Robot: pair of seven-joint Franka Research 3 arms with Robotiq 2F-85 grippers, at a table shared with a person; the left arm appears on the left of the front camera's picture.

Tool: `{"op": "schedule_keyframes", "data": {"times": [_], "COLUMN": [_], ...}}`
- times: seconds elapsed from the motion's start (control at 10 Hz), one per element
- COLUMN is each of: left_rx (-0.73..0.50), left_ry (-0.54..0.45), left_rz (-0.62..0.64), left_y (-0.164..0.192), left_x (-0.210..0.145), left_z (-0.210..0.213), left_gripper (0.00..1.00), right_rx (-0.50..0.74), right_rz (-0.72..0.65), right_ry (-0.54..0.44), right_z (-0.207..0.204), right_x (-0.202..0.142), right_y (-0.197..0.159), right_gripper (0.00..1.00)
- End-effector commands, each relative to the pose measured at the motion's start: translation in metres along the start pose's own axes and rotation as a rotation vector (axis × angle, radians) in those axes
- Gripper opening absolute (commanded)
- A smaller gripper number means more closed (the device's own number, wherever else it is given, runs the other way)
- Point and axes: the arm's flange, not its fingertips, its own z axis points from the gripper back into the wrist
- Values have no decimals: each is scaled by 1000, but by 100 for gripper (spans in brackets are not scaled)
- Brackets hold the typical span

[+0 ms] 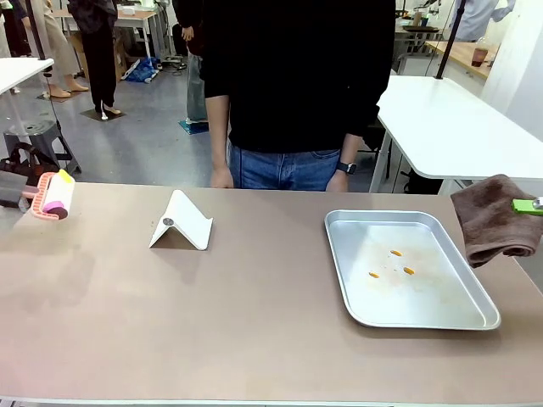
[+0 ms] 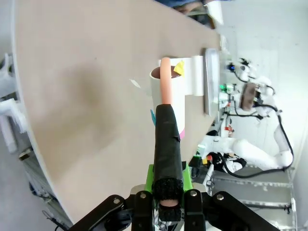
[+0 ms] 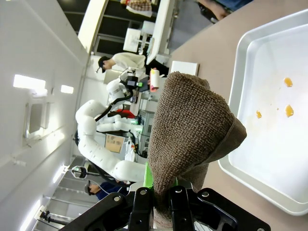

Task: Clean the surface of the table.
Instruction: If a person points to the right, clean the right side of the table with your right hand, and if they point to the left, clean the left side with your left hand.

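Silver tray (image 1: 336,254) held three orange crumbs (image 1: 396,253); right gripper (image 1: 528,206) beside it clamped brown cloth (image 1: 492,219), left gripper (image 2: 168,192) clamped a roller (image 1: 56,195).

Grey floor (image 1: 144,136), white-topped table (image 1: 450,127) on right, black stool (image 1: 38,131) at left

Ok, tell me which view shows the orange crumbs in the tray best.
The front view: all three orange crumbs lie in plain sight in the whole tray. The right wrist view shows them too, beside the brown cloth; the left wrist view gives the tray edge-on, crumbs hidden.
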Motion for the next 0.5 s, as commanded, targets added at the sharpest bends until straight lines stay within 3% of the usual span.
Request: {"op": "schedule_keyframes", "data": {"times": [0.0,0.4], "left_rx": [-75,-88], "left_ry": [15,202], "left_rz": [-41,-71], "left_y": [-35,-111], "left_x": [-22,-50], "left_z": [2,-28], "left_gripper": [23,23], "right_rx": [-3,-3], "right_rz": [4,4], "right_ry": [0,0], "right_z": [1,1], "right_x": [0,0], "right_y": [2,2], "right_gripper": [0,0]}}
